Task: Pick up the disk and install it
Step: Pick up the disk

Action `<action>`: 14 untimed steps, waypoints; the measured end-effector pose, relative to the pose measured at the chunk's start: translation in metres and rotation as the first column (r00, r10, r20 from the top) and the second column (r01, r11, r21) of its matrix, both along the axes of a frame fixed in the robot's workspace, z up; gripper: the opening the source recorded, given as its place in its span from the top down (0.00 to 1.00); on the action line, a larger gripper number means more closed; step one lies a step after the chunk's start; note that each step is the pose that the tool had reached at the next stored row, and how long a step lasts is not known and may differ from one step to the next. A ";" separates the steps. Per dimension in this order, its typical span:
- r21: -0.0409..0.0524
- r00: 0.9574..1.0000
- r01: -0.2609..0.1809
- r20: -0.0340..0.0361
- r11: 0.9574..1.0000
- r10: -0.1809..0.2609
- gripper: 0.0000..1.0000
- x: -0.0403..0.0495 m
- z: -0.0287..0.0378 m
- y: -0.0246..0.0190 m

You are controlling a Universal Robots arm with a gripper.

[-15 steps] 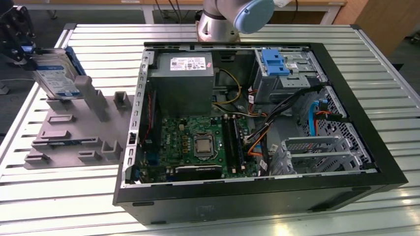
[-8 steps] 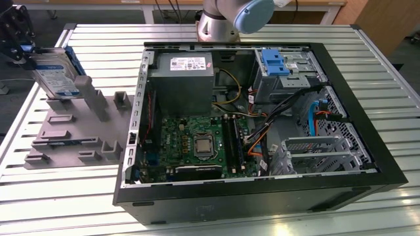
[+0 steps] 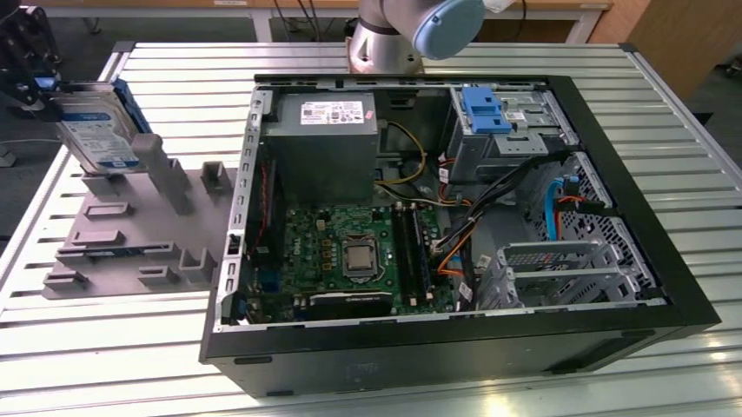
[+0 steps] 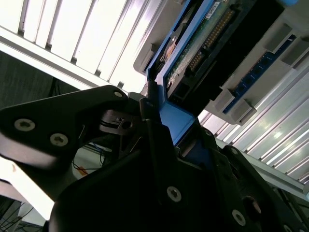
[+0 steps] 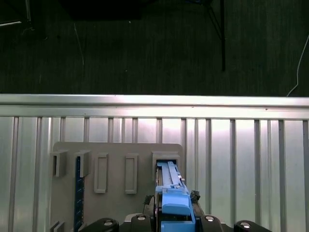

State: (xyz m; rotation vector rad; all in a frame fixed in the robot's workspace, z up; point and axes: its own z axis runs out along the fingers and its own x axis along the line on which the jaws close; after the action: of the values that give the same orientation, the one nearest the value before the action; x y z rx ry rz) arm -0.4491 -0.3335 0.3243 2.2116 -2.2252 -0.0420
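Far on the exterior view's left, the black gripper (image 3: 33,82) is clamped on the blue plastic frame of the silver rectangular disk (image 3: 96,130). The disk stands upright, slightly tilted, over the grey moulded fixture block (image 3: 139,243), with a grey post just before it. Rightward, well apart, lies the open black computer case (image 3: 649,261), with a green motherboard (image 3: 336,252) and tangled cables (image 3: 464,233) inside.

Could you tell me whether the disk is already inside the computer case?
No, the disk is at the grey fixture on the exterior view's left, outside the case.
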 end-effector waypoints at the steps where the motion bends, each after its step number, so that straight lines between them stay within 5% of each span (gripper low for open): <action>1: 0.000 1.000 0.000 0.000 1.000 0.000 0.64 0.0000 0.0007 0.0000; 14: 0.000 1.000 0.000 0.000 1.000 0.000 0.64 0.0000 0.0037 0.0000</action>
State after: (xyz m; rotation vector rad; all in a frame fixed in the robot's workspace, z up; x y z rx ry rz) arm -0.4491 -0.3335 0.3281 2.2117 -2.2252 -0.0420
